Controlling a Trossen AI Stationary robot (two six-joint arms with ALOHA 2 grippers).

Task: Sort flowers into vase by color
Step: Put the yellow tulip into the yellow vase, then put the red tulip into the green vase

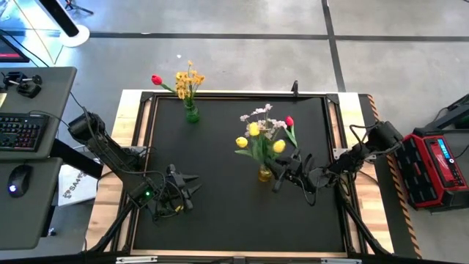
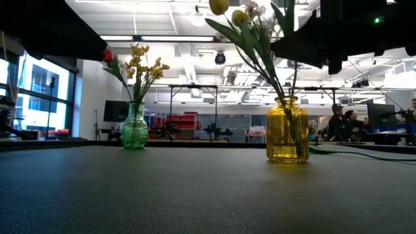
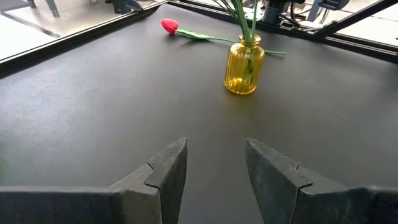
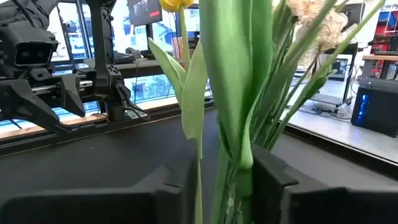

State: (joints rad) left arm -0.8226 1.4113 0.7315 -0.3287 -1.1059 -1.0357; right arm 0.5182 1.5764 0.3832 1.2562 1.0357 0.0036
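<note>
A yellow glass vase [image 1: 264,174] [image 2: 287,130] [image 3: 244,65] stands mid-table and holds three yellow tulips [image 1: 253,130], a pale pink-white sprig [image 1: 261,112] and green stems. A red flower [image 1: 289,121] [image 3: 169,25] lies flat on the mat just beyond it. A green vase [image 1: 191,114] [image 2: 134,127] at the far edge holds the orange-yellow sprig [image 1: 188,78] and another red flower [image 1: 156,80]. My right gripper [image 1: 278,174] [image 4: 217,186] is open, with its fingers on either side of the stems above the yellow vase. My left gripper [image 1: 187,187] [image 3: 214,168] is open, low over the mat, left of the yellow vase. My right gripper comes level from the table's right side, with a finger on each side of the green stems and leaf [image 4: 231,143] above the yellow vase's neck. I cannot tell whether either finger touches them. The stems stand upright in the vase.
The black mat has a raised frame [image 1: 143,147] around it. A desk with keyboard and mouse [image 1: 22,132] stands off the table's left, a red case [image 1: 440,158] off its right. Bare mat lies between the two vases and along the near edge.
</note>
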